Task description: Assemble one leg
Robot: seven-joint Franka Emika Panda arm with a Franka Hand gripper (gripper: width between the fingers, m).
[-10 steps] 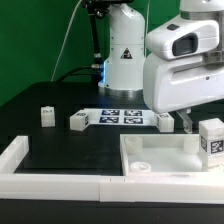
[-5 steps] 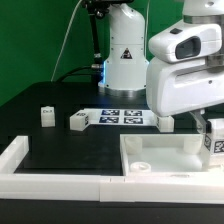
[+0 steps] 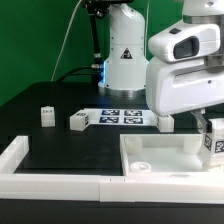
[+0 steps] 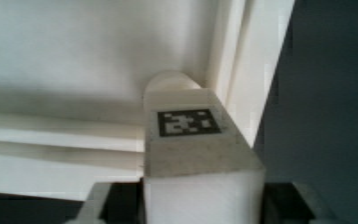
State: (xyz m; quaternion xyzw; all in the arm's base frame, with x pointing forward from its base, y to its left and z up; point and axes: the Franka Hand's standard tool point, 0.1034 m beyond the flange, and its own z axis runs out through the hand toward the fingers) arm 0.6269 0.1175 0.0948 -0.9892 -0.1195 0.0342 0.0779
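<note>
My gripper is shut on a white leg with a black-and-white tag. It holds the leg over the near right corner of the white tray-like tabletop at the exterior view's right. In the wrist view the leg stands between the two dark fingers, its tag facing the camera, pointing at the tabletop's inner corner. Three more legs lie on the black table: one at the left, one in the middle, one partly hidden behind my arm.
The marker board lies flat beyond the tabletop. A white L-shaped fence runs along the table's near and left edges. The robot base stands at the back.
Since one second ago my arm moved slightly toward the exterior view's right with the leg. Over the last half second nothing moved.
</note>
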